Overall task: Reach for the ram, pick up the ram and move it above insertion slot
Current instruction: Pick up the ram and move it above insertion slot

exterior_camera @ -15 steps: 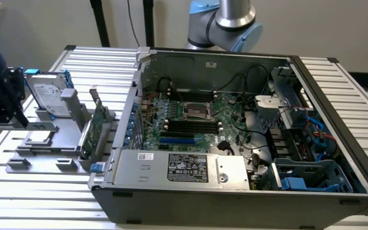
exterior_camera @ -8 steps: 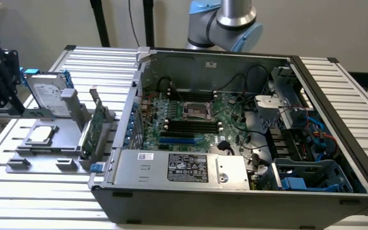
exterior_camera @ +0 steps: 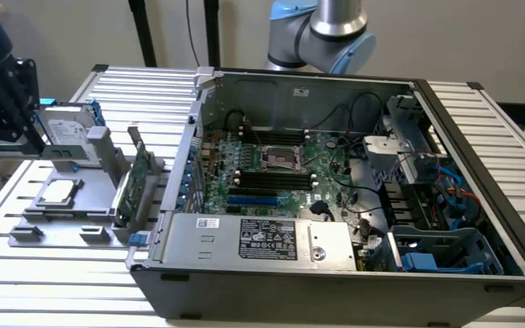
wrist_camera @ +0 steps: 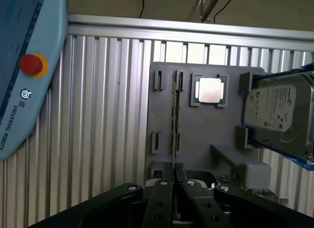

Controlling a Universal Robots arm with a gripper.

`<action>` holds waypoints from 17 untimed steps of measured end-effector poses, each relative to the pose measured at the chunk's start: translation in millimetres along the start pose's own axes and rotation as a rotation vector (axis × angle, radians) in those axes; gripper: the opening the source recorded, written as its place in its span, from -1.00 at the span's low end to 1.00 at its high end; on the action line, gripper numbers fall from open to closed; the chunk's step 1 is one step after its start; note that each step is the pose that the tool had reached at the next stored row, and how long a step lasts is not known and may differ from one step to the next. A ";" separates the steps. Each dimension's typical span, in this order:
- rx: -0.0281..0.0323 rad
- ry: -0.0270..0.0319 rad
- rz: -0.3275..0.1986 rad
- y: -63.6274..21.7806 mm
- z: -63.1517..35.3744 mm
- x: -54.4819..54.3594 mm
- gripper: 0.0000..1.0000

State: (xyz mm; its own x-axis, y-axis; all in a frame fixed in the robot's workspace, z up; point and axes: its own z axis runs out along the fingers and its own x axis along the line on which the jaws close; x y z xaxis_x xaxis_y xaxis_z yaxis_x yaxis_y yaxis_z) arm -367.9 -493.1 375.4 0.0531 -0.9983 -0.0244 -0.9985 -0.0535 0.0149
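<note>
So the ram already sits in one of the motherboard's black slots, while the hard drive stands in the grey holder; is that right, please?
Not quite. The ram is not in a motherboard slot: it is held in the gripper above the grey holder, as the wrist view shows. The hard drive does stand in that holder.

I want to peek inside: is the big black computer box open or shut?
Open: the black metal computer case has no side cover; its green motherboard shows.
</note>
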 end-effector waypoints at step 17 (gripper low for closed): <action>-0.0002 -0.0031 0.000 -38.4 -7.8 -14.1 -0.74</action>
State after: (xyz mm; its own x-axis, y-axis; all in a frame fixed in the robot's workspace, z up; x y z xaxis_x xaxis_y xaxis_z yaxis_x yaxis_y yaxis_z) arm -330.2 -477.2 383.0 0.0535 -0.9982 -0.0275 -0.9984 -0.0540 0.0151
